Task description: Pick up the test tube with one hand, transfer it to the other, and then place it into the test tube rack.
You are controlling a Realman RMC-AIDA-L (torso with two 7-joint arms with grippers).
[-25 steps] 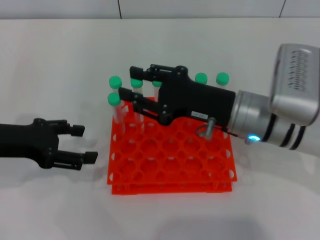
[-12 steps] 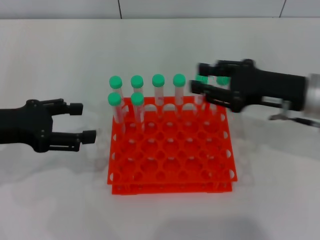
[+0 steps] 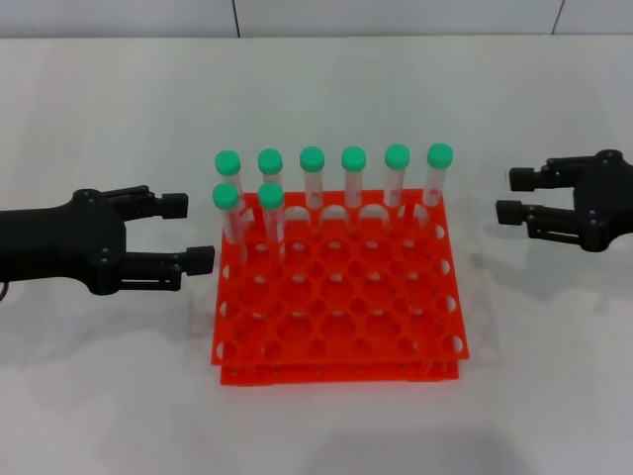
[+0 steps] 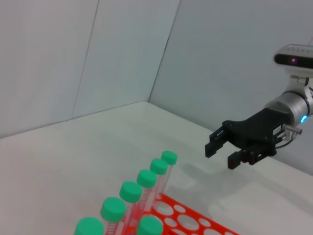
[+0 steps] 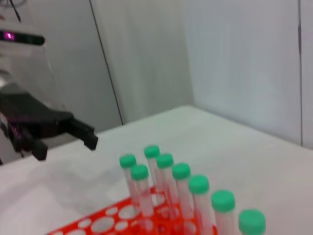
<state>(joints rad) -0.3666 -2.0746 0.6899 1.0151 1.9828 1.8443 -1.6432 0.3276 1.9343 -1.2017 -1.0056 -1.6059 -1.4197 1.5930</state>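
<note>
**White bench, pale panelled walls**

A plain white bench fills nearly the whole head view, matte and unmarked, with soft grey shadows lying on it under even, diffuse light. Along its far edge runs a light wall, split by thin dark vertical seams into panels. The left wrist view shows two such wall faces meeting at a corner behind the bench, each pale grey-white and cut by narrow upright joints. The right wrist view shows the same kind of panelling, one seam dark and slightly slanted, another near the picture's edge. No window or lamp is in view.
</note>
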